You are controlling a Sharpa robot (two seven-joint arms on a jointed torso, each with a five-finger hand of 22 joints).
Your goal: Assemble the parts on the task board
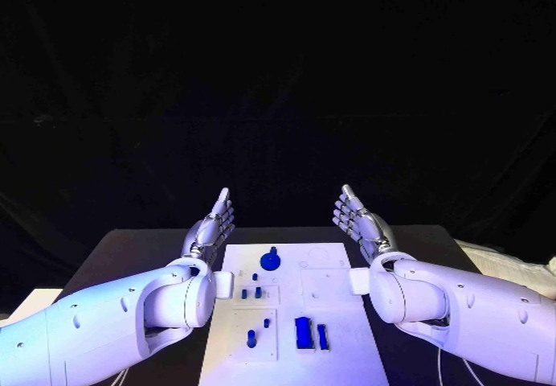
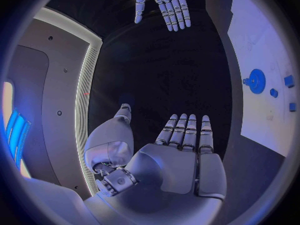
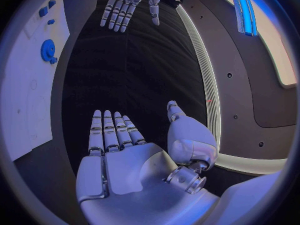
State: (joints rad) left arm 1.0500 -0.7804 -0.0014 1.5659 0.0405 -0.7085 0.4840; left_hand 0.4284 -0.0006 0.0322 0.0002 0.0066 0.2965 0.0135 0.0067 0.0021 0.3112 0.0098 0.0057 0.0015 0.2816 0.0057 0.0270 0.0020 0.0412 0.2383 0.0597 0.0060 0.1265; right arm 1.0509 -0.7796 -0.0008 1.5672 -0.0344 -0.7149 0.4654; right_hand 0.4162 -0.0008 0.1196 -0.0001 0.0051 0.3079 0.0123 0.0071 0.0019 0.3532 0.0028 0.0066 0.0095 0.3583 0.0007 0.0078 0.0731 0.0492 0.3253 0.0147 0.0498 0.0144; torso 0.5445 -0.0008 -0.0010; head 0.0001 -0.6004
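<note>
Head view: we see our silver left hand (image 1: 210, 229) and silver right hand (image 1: 362, 227) raised flat, fingers straight and side by side, holding nothing, flanking the white rectangular task board (image 1: 336, 354) on the black desk (image 1: 133, 249); small blue parts (image 1: 304, 332) lie on it, a round blue gear (image 1: 270, 260) near its far end.

Your left silver many-fingered hand (image 1: 212, 225) and right silver many-fingered hand (image 1: 361, 223) are raised flat with fingers straight, holding nothing. Between them and nearer your wrists lies the white rectangular task board (image 1: 328, 283). A round blue gear-like part (image 1: 270, 260) sits between the wrists (closer to the left); small blue block parts (image 1: 304, 332) lie nearer you than both hands.
</note>
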